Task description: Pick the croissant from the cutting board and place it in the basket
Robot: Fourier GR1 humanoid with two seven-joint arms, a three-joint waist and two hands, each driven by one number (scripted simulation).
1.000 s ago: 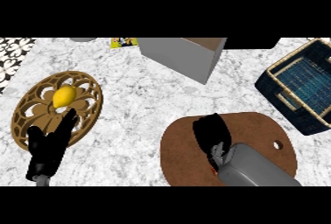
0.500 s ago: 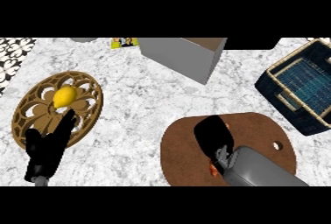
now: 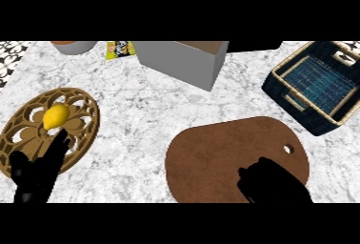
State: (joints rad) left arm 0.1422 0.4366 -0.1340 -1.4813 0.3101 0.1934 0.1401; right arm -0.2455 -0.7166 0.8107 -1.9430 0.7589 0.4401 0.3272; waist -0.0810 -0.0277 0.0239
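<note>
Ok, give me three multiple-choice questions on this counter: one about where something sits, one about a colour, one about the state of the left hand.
1. Where does the lemon lie?
A. on the round trivet
B. in the basket
C. on the cutting board

2. What colour is the basket's lining?
A. red
B. blue
C. white

3. How is the left hand?
A. curled round the lemon
B. open, fingers straight
C. out of sight

Answers: 1 A, it sits on the trivet's pattern; 2 B, the inside shows blue; 3 B, its fingers point up beside the lemon.
</note>
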